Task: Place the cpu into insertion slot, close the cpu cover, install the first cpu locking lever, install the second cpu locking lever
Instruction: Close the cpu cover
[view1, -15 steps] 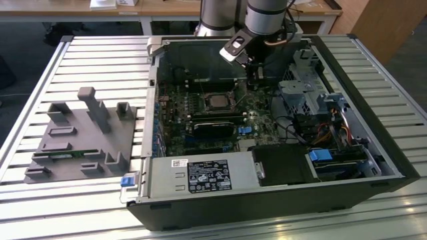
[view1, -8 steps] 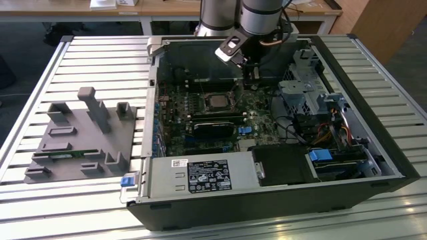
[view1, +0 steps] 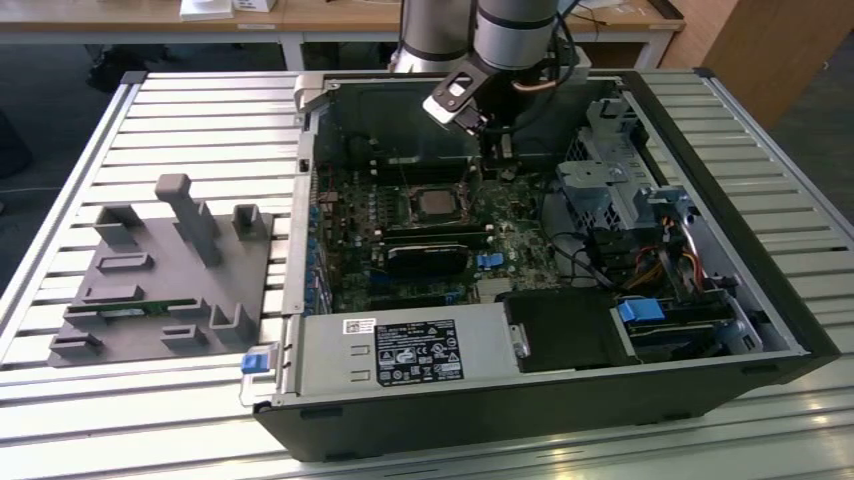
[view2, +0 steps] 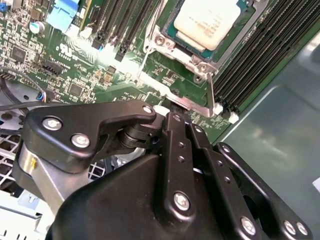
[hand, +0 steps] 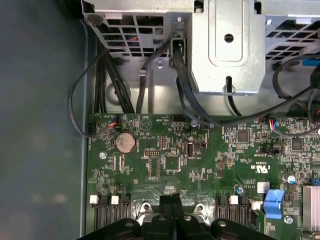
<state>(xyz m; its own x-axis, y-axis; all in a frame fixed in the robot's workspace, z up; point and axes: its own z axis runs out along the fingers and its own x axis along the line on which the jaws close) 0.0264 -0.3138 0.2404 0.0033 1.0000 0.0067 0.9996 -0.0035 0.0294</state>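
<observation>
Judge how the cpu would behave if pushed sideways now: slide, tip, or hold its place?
The cpu likely would not slide: it lies flat with the cpu cover framing its raised top closely. It looks stiff, a flat metal-topped square, so flexing seems unlikely. Its smooth top probably offers little grip.

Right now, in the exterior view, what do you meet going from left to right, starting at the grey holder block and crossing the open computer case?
grey holder block → cpu → gripper → blue drive clip
</observation>
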